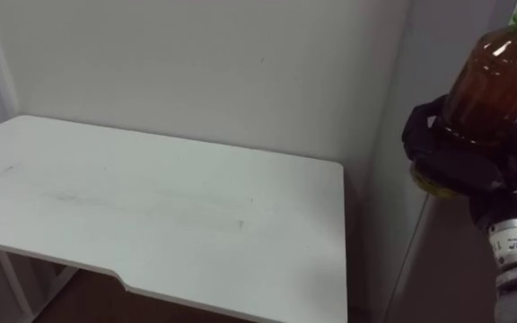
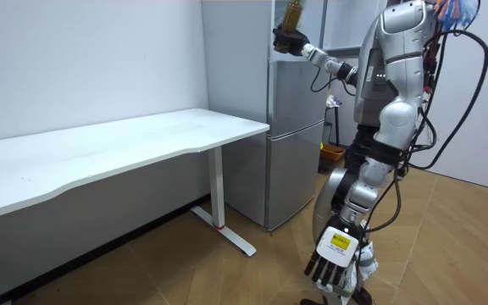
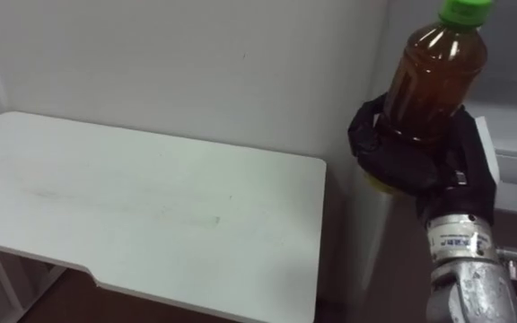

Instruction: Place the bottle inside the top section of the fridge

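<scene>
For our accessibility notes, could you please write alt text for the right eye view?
The robot's right hand grips a bottle of brown liquid with a green cap, held up in front of a grey fridge. To the left, a white table stands against a pale wall.

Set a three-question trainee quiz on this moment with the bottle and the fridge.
1. True or false: the bottle stands on the white table.
2. Where is the right hand? A) raised before the fridge, curled round the bottle; B) flat on the table; C) hanging by the legs.
3. Short answer: what does the left hand, hanging low by the legs, hold?

Key: 1 false; 2 A; 3 nothing, its fingers are relaxed.
</scene>
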Motion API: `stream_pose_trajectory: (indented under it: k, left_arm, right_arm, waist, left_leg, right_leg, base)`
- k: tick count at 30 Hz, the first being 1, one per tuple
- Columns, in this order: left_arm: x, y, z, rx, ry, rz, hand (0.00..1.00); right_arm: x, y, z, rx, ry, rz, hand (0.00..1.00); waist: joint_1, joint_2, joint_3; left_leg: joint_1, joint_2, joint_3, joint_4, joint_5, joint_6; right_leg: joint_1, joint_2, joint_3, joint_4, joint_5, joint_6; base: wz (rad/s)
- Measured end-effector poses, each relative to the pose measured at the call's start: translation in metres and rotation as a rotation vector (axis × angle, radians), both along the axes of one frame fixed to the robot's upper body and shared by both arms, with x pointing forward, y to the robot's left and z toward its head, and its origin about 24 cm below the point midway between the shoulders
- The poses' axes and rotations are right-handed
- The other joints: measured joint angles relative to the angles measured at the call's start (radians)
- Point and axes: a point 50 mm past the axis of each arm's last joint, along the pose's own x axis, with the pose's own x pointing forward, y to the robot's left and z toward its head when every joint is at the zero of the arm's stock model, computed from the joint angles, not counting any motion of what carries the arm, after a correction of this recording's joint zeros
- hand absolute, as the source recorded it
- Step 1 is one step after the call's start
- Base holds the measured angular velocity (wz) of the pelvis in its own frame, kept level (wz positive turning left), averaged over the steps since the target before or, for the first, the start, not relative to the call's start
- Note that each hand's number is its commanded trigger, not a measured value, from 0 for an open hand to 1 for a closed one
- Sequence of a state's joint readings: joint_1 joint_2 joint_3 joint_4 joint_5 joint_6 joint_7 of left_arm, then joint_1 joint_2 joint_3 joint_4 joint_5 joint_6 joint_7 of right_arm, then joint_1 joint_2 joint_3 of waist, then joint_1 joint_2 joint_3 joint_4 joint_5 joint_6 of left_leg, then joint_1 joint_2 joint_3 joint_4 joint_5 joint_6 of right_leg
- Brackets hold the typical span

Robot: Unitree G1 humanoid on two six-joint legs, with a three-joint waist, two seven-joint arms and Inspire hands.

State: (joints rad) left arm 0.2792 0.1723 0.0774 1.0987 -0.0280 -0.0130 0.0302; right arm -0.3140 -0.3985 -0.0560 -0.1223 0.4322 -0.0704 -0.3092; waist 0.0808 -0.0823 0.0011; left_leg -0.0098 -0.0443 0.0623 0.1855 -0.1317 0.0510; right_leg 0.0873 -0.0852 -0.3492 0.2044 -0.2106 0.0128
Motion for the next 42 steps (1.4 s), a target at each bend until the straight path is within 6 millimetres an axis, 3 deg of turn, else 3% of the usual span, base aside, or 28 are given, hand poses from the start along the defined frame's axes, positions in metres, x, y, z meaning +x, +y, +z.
stream_pose_trajectory:
  k: [10,17,21,23,27,31,42]
  left_arm:
    - [-0.001,0.008,0.002,0.027,-0.010,0.042,0.00]
    - [-0.008,0.014,0.004,0.042,-0.010,0.101,0.00]
    - [-0.016,0.016,0.005,0.047,0.007,0.110,0.00]
    - [-0.020,0.015,0.005,0.043,0.020,0.094,0.00]
    - [-0.020,0.016,0.006,0.044,0.023,0.093,0.00]
    - [-0.017,0.018,0.006,0.036,0.023,0.085,0.00]
    - [-0.023,0.020,0.007,0.043,0.038,0.120,0.00]
  right_arm:
    - [-0.007,-0.025,0.020,-0.017,-0.045,-0.068,1.00]
    - [-0.012,-0.038,0.031,0.023,-0.080,-0.059,1.00]
    - [-0.011,-0.037,0.031,0.040,-0.078,-0.012,1.00]
    - [-0.010,-0.036,0.030,0.055,-0.066,0.020,1.00]
    - [-0.008,-0.038,0.027,0.076,-0.043,0.037,1.00]
    - [-0.001,-0.045,0.019,0.092,0.013,0.008,1.00]
    - [0.017,-0.073,0.004,0.147,0.146,-0.123,1.00]
  waist:
    - [-0.027,-0.008,0.0033]
    - [-0.027,-0.022,-0.0036]
    - [-0.026,-0.018,-0.0006]
    - [-0.030,-0.008,0.0055]
    - [-0.027,-0.008,0.0042]
    - [-0.029,-0.019,-0.0047]
    - [-0.022,-0.020,-0.0040]
  left_leg:
    - [0.018,0.012,0.044,0.009,-0.019,-0.001]
    - [0.023,0.024,0.065,0.015,-0.028,-0.006]
    - [0.020,0.034,0.072,0.035,-0.041,-0.011]
    - [0.019,0.039,0.073,0.052,-0.055,-0.012]
    - [0.017,0.039,0.072,0.056,-0.058,-0.012]
    - [0.012,0.037,0.068,0.068,-0.060,-0.011]
    - [0.000,0.039,0.061,0.071,-0.063,-0.010]
  right_leg:
    - [0.000,0.007,0.046,0.007,0.000,0.000]
    - [0.004,0.017,0.066,0.000,0.002,-0.004]
    - [0.012,0.024,0.072,-0.001,0.006,-0.008]
    - [0.015,0.029,0.073,-0.002,0.006,-0.009]
    - [0.017,0.024,0.071,-0.014,0.004,-0.010]
    - [0.020,0.030,0.070,-0.016,0.005,-0.009]
    - [0.016,0.031,0.069,-0.001,0.006,-0.007]
  base:
    - [-0.14]
    - [-0.07]
    - [-0.09]
    - [-0.04]
    - [0.01]
    - [0.04]
    - [0.01]
